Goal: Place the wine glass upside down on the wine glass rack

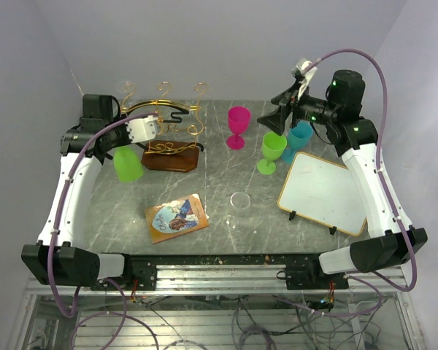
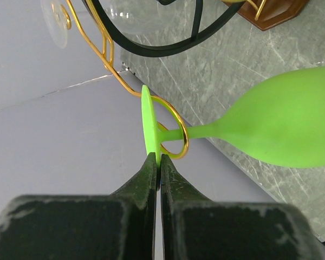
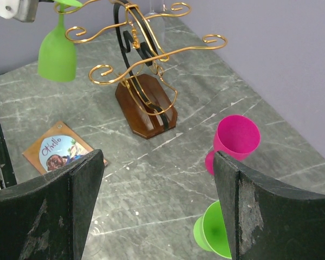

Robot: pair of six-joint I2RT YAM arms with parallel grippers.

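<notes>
A lime green wine glass point(image 1: 128, 164) hangs upside down at the left end of the gold wire wine glass rack point(image 1: 164, 117), which stands on a dark wooden base point(image 1: 171, 158). My left gripper point(image 2: 156, 160) is shut on the edge of the glass's foot point(image 2: 148, 122). The stem passes through a gold scroll loop point(image 2: 180, 138), and the bowl point(image 2: 292, 124) hangs beyond it. The right wrist view shows the glass point(image 3: 57, 51) hanging from a rack arm point(image 3: 146, 59). My right gripper point(image 1: 275, 119) is open and empty, high above the table's right side.
A pink goblet point(image 1: 239, 125), a second green goblet point(image 1: 272, 152) and a teal goblet point(image 1: 299, 138) stand upright right of the rack. A whiteboard point(image 1: 323, 192) lies at the right, a booklet point(image 1: 177, 217) at the front. A clear glass point(image 2: 141, 13) hangs on the rack.
</notes>
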